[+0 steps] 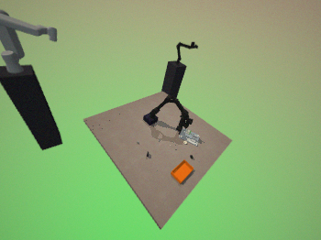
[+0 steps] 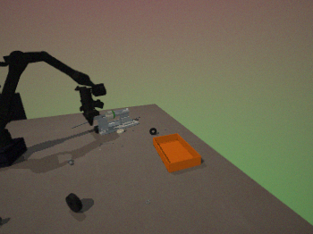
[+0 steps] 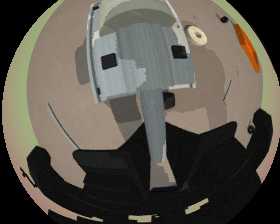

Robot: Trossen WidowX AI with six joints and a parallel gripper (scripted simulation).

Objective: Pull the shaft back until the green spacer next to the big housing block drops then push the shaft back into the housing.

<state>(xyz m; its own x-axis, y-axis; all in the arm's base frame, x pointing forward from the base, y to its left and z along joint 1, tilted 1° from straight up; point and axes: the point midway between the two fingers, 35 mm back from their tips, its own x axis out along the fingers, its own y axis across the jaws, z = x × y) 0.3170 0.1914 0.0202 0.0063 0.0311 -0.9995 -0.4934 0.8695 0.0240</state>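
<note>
The light grey fixture (image 1: 193, 138) (image 2: 105, 126) (image 3: 107, 82) stands on the table, with the end of a block facing my gripper in the wrist view. The grey shaft (image 3: 154, 117) sticks out of that end. My gripper (image 1: 180, 129) (image 2: 93, 121) (image 3: 152, 124) is shut on the shaft's outer end, close to the fixture. A small green piece (image 1: 189, 132) (image 2: 114, 114), likely the green spacer, shows up in the fixture. The other spacers cannot be told apart. A cream ring (image 1: 185, 143) (image 2: 120, 130) (image 3: 197, 35) lies flat on the table beside the fixture.
An orange tray (image 1: 182, 171) (image 2: 179, 151) (image 3: 248, 49) stands beyond the fixture. Dark wheels (image 2: 74, 203) (image 2: 153, 131) and small parts lie scattered on the table. A thin rod (image 3: 61, 126) lies left of the shaft in the wrist view. A grey arm (image 1: 29, 26) stands off the table.
</note>
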